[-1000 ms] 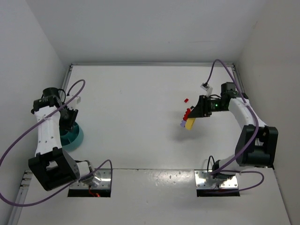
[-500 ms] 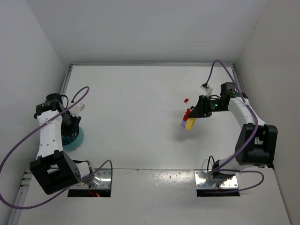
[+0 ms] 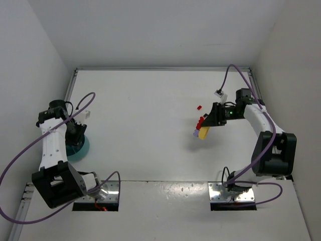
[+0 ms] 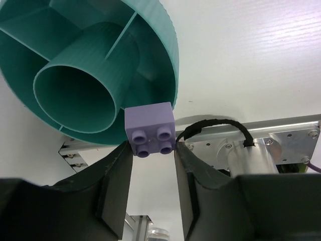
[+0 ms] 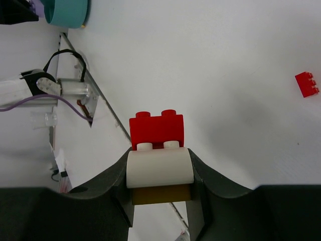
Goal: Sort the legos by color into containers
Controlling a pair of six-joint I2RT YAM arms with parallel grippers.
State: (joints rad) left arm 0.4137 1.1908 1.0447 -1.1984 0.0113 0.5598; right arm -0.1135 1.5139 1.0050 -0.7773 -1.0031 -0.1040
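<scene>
My left gripper [image 3: 75, 133] hangs over the teal bowl [image 3: 81, 148] and is shut on a small lavender four-stud brick [image 4: 150, 129]. In the left wrist view the bowl [image 4: 155, 45] shows an inner ring and dividers, and the brick sits just past its rim. My right gripper [image 3: 204, 128] is shut on a stack held above the table: a red brick [image 5: 156, 129] on a white rounded brick [image 5: 159, 169] on a yellow brick [image 5: 161, 195]. One tiny red brick [image 3: 198, 107] lies loose on the table and also shows in the right wrist view [image 5: 307, 84].
White walls close in the table at left, right and back. Two metal base plates [image 3: 98, 193] [image 3: 231, 193] sit at the near edge. A purple cable [image 3: 235, 75] loops above the right arm. The bowl also shows far off in the right wrist view [image 5: 65, 11].
My left arm has moved slightly down and inward, and the gripper with the lavender brick is still over the bowl. It is still moving slowly. The right arm has not moved.
</scene>
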